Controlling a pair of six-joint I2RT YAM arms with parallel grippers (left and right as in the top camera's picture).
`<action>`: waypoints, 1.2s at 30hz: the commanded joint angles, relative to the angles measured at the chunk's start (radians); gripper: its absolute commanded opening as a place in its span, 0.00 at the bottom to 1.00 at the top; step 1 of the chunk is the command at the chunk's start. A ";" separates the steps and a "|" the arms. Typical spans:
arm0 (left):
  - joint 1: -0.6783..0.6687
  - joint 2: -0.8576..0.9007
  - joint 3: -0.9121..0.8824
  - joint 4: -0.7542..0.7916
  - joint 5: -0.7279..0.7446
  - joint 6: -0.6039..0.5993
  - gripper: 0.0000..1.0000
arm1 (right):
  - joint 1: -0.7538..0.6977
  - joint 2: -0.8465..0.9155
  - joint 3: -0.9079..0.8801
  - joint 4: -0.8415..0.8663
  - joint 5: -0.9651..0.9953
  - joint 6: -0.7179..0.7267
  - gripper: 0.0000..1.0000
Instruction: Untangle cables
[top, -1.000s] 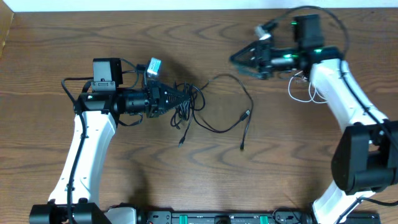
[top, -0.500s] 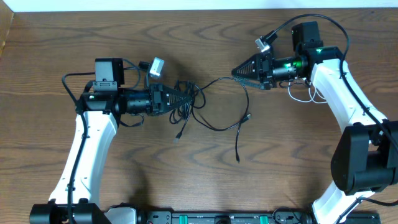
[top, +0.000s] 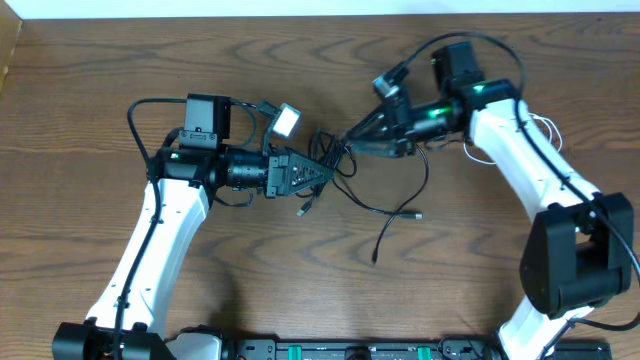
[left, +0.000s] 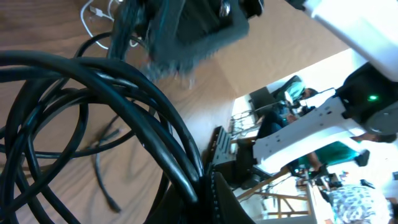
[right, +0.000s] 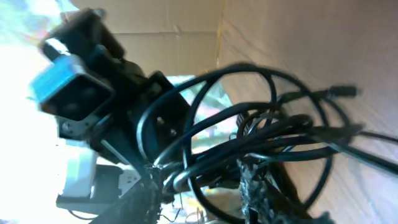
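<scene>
The black cables are bunched in a knot at mid-table, with loose ends trailing to plugs on the wood. My left gripper is shut on the knot from the left; thick black strands run into its closed tips. From the right, my right gripper reaches into the same knot. Its fingers stand apart with several black strands crossing between them. A thin white cable lies behind the right arm.
Another loose black end reaches toward the front, and a short one hangs below the knot. The two grippers are nearly tip to tip. The right gripper's body fills the top of the left wrist view.
The left gripper carried the knot to the right. The right gripper swung left and toward the front to the knot, and its jaws narrowed around the strands. The trailing ends dragged across the table.
</scene>
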 joint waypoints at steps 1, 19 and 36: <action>-0.001 0.000 -0.005 0.003 -0.011 0.038 0.08 | 0.046 0.008 0.003 0.007 0.053 0.074 0.36; -0.053 0.000 -0.008 -0.008 -0.044 0.049 0.08 | 0.104 0.008 0.003 0.055 0.116 0.149 0.31; -0.055 0.000 -0.008 -0.046 -0.156 0.025 0.35 | 0.111 0.008 0.003 0.043 0.259 0.051 0.01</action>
